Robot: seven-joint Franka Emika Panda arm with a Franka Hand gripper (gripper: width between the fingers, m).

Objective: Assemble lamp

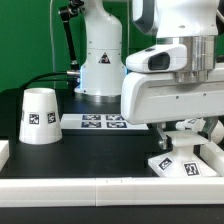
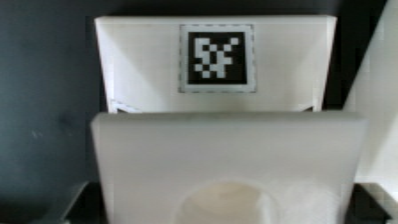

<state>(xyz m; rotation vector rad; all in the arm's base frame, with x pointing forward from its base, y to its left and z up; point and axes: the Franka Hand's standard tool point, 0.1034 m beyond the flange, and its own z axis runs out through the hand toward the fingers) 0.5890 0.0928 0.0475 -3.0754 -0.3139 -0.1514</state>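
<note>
Close under the wrist camera: lamp base (image 2: 222,150), white, flat and square, with a black-and-white tag (image 2: 214,60) on the far part and a shallow round recess (image 2: 231,195) on the near part. From the exterior view, lying on the black table (image 1: 90,150) toward the exterior view's right, directly beneath the gripper (image 1: 186,138) of the Panda arm (image 1: 170,80). Gripper low over the base, clenched on the part.

Well apart, toward the exterior view's left: lamp shade (image 1: 40,115), a truncated cone standing wide end down, two tags facing the camera. Between the two and further back, the marker board (image 1: 100,122), flat on the table, partly hidden by the arm.

By the look of it, light, rigid, smooth plastic: stiff enough for a firm pinch, probably slippery. Base best taken across two opposite straight edges, clear of the recess. Shade hollow and tapered, likely to slide out of a squeeze across its slope; safer by the wall at the rim.

Count: one base, one shade, no bulb in either view; one marker board, one arm.
</note>
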